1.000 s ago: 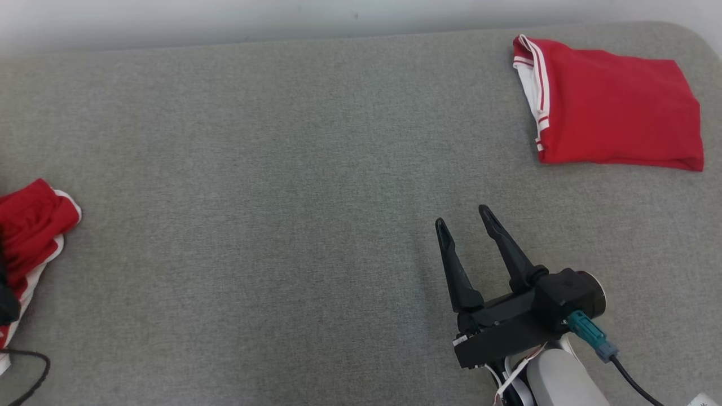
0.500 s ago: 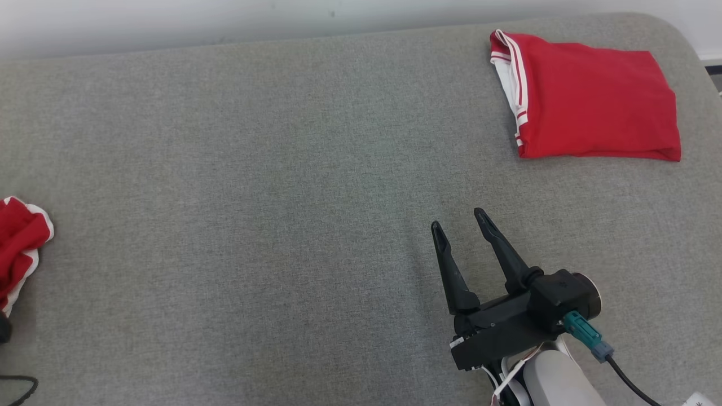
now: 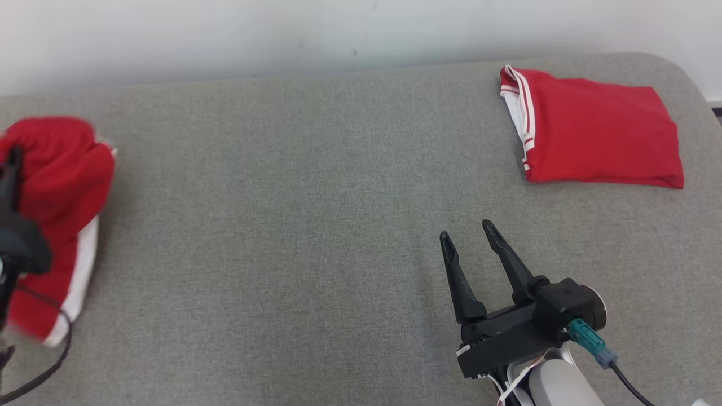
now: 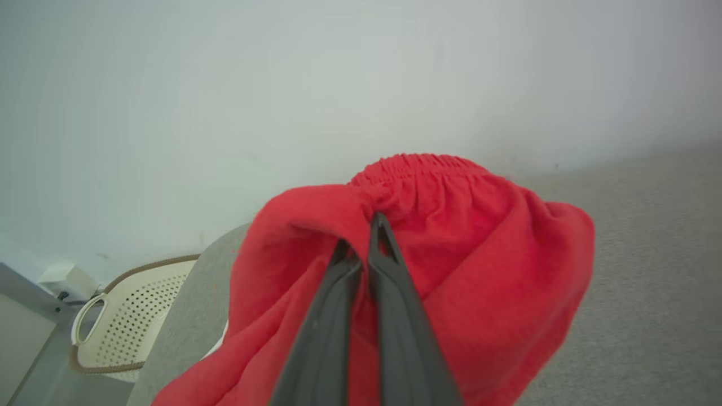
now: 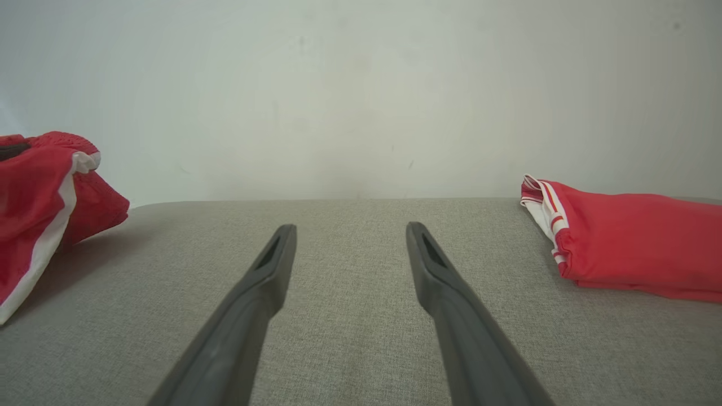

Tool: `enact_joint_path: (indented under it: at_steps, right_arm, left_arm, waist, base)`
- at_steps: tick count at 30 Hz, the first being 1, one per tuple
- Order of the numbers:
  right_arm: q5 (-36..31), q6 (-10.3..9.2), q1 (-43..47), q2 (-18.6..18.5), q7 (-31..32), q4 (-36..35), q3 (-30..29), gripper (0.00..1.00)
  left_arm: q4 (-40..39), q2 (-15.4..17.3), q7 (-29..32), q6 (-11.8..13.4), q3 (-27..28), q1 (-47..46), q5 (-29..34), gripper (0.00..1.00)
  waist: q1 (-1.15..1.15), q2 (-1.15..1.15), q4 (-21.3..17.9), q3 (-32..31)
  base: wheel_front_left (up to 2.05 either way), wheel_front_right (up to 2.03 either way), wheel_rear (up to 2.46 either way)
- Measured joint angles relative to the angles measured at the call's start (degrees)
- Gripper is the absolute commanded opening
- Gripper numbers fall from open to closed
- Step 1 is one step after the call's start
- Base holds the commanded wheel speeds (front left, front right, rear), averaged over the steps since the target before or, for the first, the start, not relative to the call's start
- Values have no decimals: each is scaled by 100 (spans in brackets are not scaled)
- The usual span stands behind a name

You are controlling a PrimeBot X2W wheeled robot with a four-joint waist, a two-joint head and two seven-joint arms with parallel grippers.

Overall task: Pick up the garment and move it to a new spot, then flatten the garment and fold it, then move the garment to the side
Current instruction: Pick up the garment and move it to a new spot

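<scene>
The garment (image 3: 62, 186) is a crumpled pair of red shorts with white trim, bunched at the far left of the grey table (image 3: 293, 225). My left gripper (image 3: 12, 160) is shut on it. In the left wrist view the fingers (image 4: 389, 293) pinch a red fold just below the elastic waistband, and the garment (image 4: 479, 242) drapes round them. Part of the garment (image 5: 34, 192) hangs at the left of the right wrist view. Low over the table's front right, my right gripper (image 3: 467, 231) is open with nothing between its fingers (image 5: 259, 282).
A second red garment (image 3: 592, 132) with white stripes lies neatly folded at the table's back right corner, also seen as the folded garment (image 5: 632, 242). A pale perforated basket (image 4: 130, 304) stands beyond the table's left end. A pale wall runs behind the table.
My left gripper has shut on the red garment and raised it, so it now hangs higher and further into view. The head camera has shifted. The right gripper has kept its place.
</scene>
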Motion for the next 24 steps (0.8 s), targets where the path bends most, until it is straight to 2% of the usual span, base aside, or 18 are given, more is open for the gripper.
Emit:
enact_joint_path:
  at_steps: [13, 19, 24]
  right_arm:
    - [53, 0, 96, -4, 0, -40, -142, 100]
    - [54, 0, 96, -2, 0, -68, -187, 100]
    - [54, 0, 98, -1, 0, -93, -246, 100]
  left_arm:
    - [-2401, -402, 669, -36, -1093, 411, -98, 0]
    - [-3049, -812, 855, -41, -1797, 692, -71, 0]
    - [-3210, -1183, 833, -41, -2291, 948, -114, 0]
  waist:
    - [0, -1, -261, -121]
    - [0, 0, -427, -70]
    - [0, 0, -515, -16]
  base:
    - [0, 0, 0]
    - [0, 0, 0]
    - [0, 0, 0]
